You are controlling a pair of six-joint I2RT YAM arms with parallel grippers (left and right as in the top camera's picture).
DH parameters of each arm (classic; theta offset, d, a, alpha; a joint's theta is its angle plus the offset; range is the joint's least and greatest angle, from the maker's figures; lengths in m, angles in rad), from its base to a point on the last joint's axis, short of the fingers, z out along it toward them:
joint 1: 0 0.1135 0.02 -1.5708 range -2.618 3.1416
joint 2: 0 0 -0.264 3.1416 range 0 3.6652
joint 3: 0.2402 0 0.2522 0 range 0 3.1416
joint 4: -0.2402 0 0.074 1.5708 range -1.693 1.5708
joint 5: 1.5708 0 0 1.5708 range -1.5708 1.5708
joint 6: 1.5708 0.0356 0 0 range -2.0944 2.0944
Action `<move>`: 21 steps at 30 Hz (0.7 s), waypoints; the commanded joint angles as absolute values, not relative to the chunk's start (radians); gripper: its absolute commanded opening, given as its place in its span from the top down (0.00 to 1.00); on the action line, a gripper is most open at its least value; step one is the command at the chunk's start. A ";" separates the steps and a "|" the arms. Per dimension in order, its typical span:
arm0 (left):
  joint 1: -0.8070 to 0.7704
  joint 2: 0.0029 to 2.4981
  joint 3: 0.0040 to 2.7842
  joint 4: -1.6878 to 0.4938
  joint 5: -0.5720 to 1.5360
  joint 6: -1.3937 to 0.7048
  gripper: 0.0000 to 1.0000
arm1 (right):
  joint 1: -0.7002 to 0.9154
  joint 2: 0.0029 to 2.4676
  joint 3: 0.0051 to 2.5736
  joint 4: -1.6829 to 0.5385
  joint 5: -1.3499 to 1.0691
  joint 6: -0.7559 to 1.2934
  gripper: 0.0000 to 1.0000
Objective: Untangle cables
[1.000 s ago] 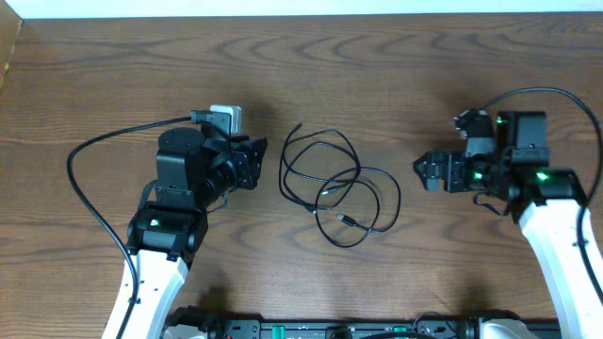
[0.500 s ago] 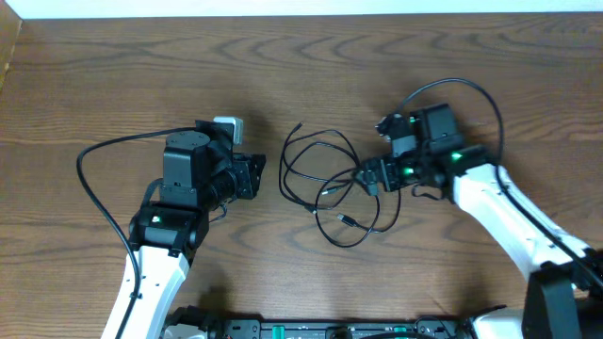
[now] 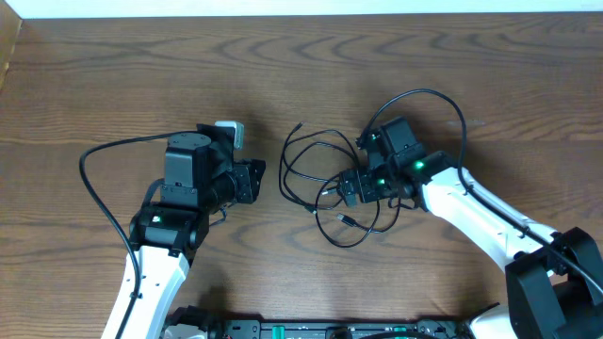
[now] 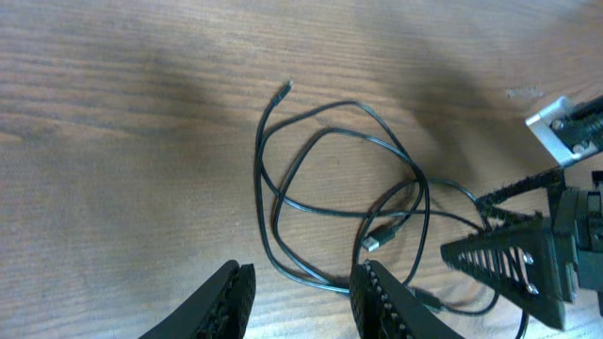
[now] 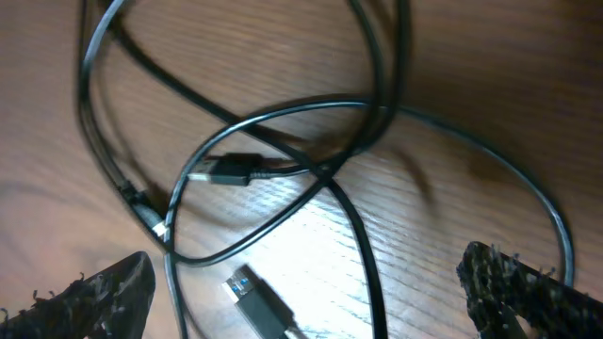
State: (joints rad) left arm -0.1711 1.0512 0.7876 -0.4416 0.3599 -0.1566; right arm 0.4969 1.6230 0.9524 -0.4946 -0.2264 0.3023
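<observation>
Nearest edge had a black rail running along it, and the two white arms came up from there, so two arms and two grippers total. The left arm sat on the left of the wooden table with its left gripper just left of the cables, fingers partly apart and nothing between them, not touching the cord. The cables lay mid-table as a loose tangle of thin black loops. I counted four plug ends, but couldn't tell how many separate cords that made. The right arm reached in from the right, and its right gripper hung over the right side of the tangle, jaws spread wide and holding nothing. It covered some of the loops from above, so that bit of the tangle was hidden in the overhead view. Compared with a second earlier, the right gripper had swung in from well off to the right to over the cord. The left one had barely shifted and the loops lay the same. Each arm had one thick black wire arcing off it, two in all. Farther back was bare wood, then a pale strip along the far edge.
</observation>
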 commanded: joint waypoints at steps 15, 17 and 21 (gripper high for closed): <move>-0.170 1.053 0.802 -0.485 0.350 -0.128 0.62 | 0.610 1.629 0.948 -0.527 0.081 0.583 0.01; -0.170 1.053 0.802 -0.487 0.350 -0.128 0.62 | 0.611 1.629 0.948 -0.528 0.088 0.598 0.01; -0.170 1.053 0.802 -0.497 0.350 -0.128 0.61 | 0.611 1.629 0.948 -0.542 0.092 0.602 0.01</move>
